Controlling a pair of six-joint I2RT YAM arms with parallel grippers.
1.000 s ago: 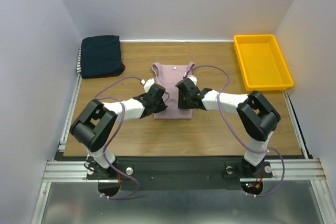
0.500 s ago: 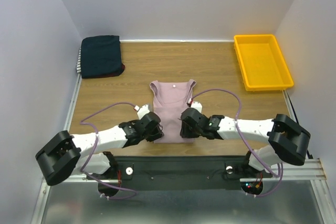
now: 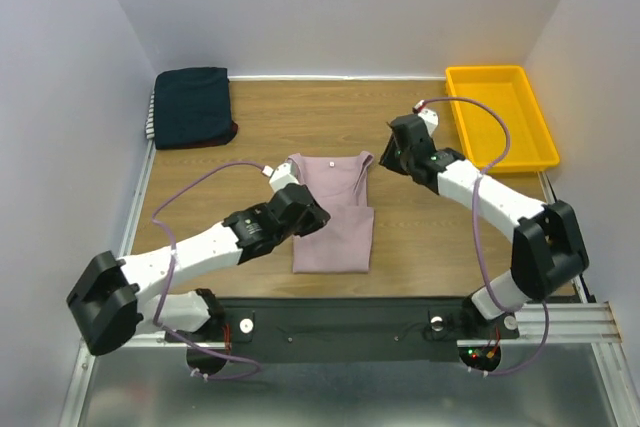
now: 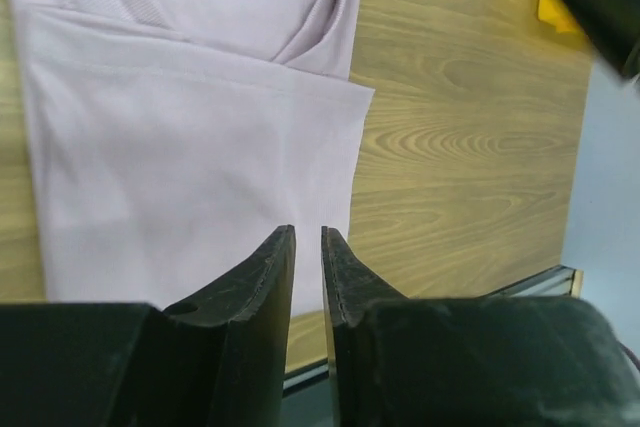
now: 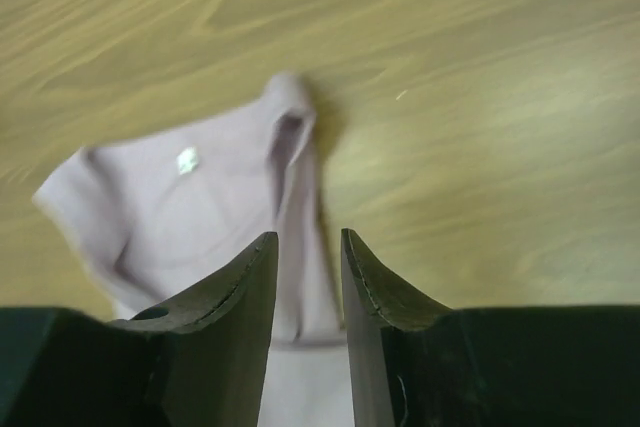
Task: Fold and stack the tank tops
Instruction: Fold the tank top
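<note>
Pink tank top (image 3: 340, 237), flat, half-folded

On the table (image 3: 440, 237) a tank top (image 3: 335, 232) lies flat near the middle, toward the near edge. Its straps point to the far side, and a doubled layer of its own cloth lies on its near half. A stack of folded tops (image 3: 192, 107) sits in the far left corner. A tray (image 3: 500, 117) sits in the far right corner. The left gripper (image 3: 300, 212) hangs over the tank top's left edge. The right gripper (image 3: 392, 155) hangs just right of the straps, between them and the tray.
</note>
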